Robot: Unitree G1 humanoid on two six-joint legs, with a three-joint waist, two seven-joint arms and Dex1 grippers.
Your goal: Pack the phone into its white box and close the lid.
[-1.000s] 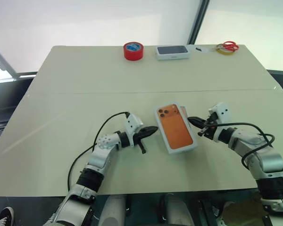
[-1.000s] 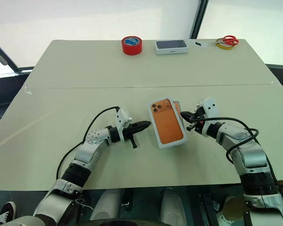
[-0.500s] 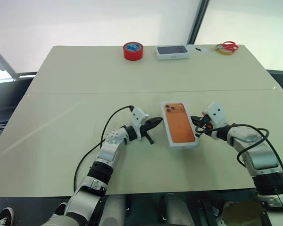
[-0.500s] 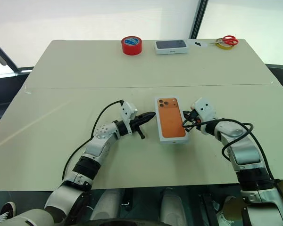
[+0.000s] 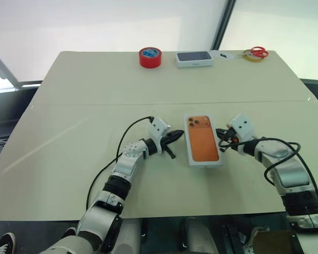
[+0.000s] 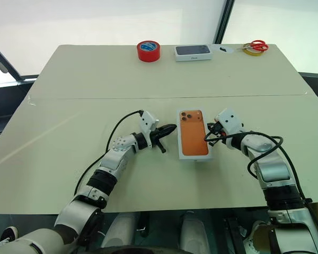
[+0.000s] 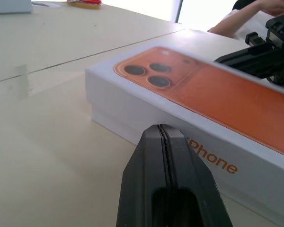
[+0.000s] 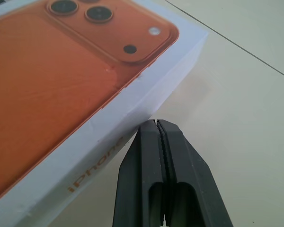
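White card makes the box (image 5: 202, 145), and its lid (image 7: 217, 101) is on, with an orange phone picture printed on top. It lies flat on the table (image 5: 69, 132), between the two grippers, just in front of the seam. The real phone cannot be seen; it may be inside, but I cannot tell.

The left gripper (image 5: 176, 138) has its two black fingers pressed tight together, holding nothing. Its tip is just beside the long left side of the box. The right gripper (image 5: 221, 135) is also pinched shut and empty, right at the other long side.

What could go wrong? If one gripper pushes harder than the other, the box could spin or slide across the smooth table. If both push hard, the thin card walls could bend in. A tip that pokes low, under the lid's edge, could lift the lid back off. A tip that rides too high could slip over the top and tip the box.

Far back sit a red tape roll (image 5: 149, 56), a dark-topped box (image 5: 194, 58) and scissors (image 5: 258, 51). They are well apart from all this.
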